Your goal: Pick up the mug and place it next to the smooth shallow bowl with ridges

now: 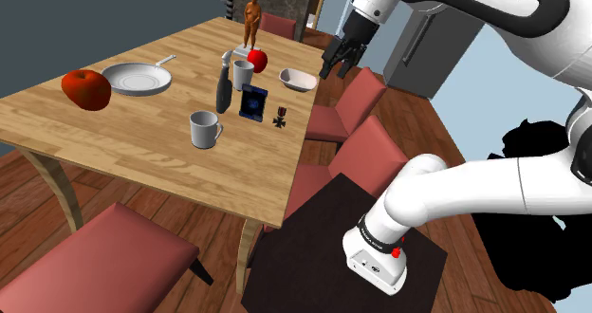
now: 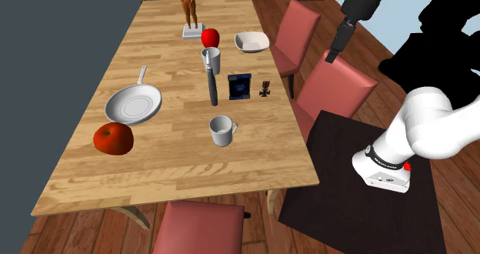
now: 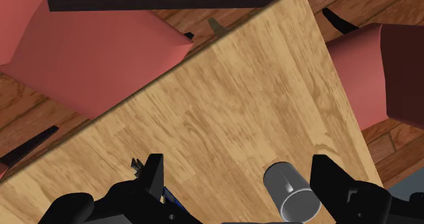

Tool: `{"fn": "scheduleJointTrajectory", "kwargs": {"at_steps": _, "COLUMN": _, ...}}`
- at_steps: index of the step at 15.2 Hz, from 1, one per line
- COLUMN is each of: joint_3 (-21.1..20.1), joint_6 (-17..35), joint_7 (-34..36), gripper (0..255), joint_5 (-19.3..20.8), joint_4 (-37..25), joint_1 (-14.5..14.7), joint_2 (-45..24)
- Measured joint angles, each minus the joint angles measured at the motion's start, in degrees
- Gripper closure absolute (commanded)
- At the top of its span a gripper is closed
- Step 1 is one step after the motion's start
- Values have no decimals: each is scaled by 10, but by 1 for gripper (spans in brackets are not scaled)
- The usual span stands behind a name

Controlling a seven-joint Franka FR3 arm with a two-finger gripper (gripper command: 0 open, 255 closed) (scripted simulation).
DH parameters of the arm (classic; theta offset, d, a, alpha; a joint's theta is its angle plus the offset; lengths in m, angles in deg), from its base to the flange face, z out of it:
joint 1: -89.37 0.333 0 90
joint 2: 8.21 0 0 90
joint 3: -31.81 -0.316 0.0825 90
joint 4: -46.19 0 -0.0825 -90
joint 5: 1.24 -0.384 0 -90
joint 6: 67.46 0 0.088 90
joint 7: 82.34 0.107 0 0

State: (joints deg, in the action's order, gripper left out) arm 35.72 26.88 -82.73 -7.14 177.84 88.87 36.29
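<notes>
**Shoulder view: my claw (image 1: 334,69) hangs open and empty off the table's side, with the mug (image 1: 205,129) waiting on the wood**

The wooden table (image 1: 142,119) carries everything that matters here. Red chairs (image 1: 356,98) are pushed in along the side where my stand (image 1: 313,240) sits, so I reach over them to work. I judge that this is why my arm is carried high.

Toward the shoulder view's left lie a pale pan (image 1: 138,78) and a large red fruit (image 1: 86,89). Both are well apart from my route. The white shallow bowl (image 1: 298,82) sits near the table edge, well away from my claw. A grey cup (image 1: 244,74) and a dark bottle (image 1: 224,85) stand further in on the wood.

The mug stands upright nearer my end of the table, apart from the bowl, its handle turned toward the shoulder view's right. A dark blue box (image 1: 254,102) stands between the mug and the bowl. I expect to lift the mug over that box rather than slide it past.

In the wrist view my fingers (image 3: 153,175) are spread wide and clasp nothing. The mug (image 3: 291,189) shows between them, closer to one finger and far below, so it is not held. I judge that my fingers are spread this wide so that they can drop around the mug's body. The bare wood on the bowl's near side looks like the easiest place to set it.
</notes>
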Motion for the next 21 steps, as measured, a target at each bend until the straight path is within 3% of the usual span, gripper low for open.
{"fn": "scheduleJointTrajectory", "kwargs": {"at_steps": 4, "joint_3": -18, "joint_6": 23, "joint_7": 14, "gripper": 0, "joint_5": -4, "joint_4": 0, "joint_1": 6, "joint_2": -27}}
{"fn": "scheduleJointTrajectory", "kwargs": {"at_steps": 10, "joint_3": -72, "joint_6": 97, "joint_7": 58, "gripper": 0, "joint_5": -9, "joint_4": -14, "joint_1": 20, "joint_2": -123}}
{"fn": "scheduleJointTrajectory", "kwargs": {"at_steps": 21, "joint_3": -156, "joint_6": 192, "joint_7": 156, "gripper": 0, "joint_5": 32, "joint_4": -121, "joint_1": 38, "joint_2": -349}}
